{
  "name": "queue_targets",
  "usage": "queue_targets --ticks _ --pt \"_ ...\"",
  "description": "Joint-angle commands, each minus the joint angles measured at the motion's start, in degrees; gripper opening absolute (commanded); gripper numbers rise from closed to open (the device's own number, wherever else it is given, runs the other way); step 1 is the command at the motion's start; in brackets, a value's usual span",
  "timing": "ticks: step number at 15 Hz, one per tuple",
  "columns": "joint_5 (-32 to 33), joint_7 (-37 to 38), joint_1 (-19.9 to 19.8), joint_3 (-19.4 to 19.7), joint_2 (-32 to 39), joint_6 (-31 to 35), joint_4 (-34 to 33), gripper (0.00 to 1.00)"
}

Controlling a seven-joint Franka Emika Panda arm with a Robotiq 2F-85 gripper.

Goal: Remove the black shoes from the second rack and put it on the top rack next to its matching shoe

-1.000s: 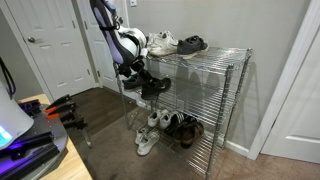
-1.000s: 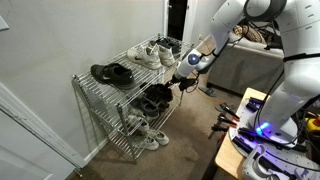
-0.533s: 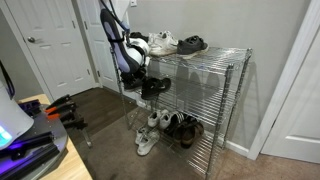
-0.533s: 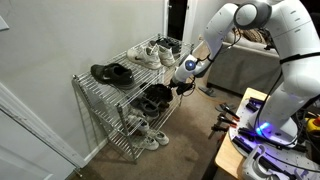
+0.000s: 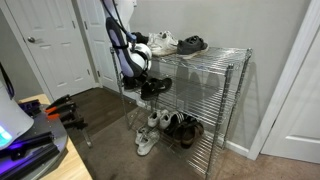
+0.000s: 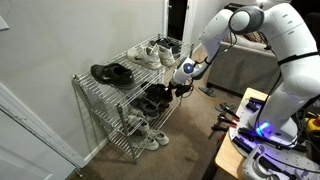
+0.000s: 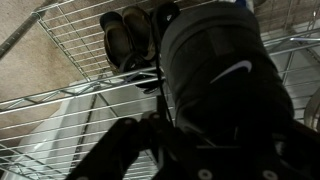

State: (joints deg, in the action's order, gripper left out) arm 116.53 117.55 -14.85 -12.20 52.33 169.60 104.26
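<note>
Black shoe point(image 7: 215, 80) at the second rack point(image 5: 200, 88) front corner, long axis running straight out from the gripper point(image 6: 179, 86); jaws either side of its near end, pinching or merely straddling cannot be told. Matching shoe point(image 5: 193, 43) above, toward the top rack point(image 5: 222, 52) far end

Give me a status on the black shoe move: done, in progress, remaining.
Done: nothing placed yet; the black shoe is still on the second rack. In hand: the gripper is at that shoe, which fills the wrist view; whether the jaws grip it cannot be told. Left: lift it out and set it on the top rack beside the matching shoe.
</note>
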Motion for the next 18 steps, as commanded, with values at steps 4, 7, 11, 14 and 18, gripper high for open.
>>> queue_targets --ticks 4,7,11,14,18 --pt "3.0 2.1 -0.3 -0.5 -0.3 -1.8 1.2 0.09" --pt "2.6 3.1 0.1 -0.3 -4.0 -4.3 5.9 0.03" --pt "2.7 2.3 0.0 -0.8 -7.5 -5.4 11.1 0.06" --pt "0.5 0.7 0.9 0.0 -11.1 -7.0 17.4 0.06" --pt "2.3 2.4 1.5 -0.7 -18.3 -10.1 26.7 0.06"
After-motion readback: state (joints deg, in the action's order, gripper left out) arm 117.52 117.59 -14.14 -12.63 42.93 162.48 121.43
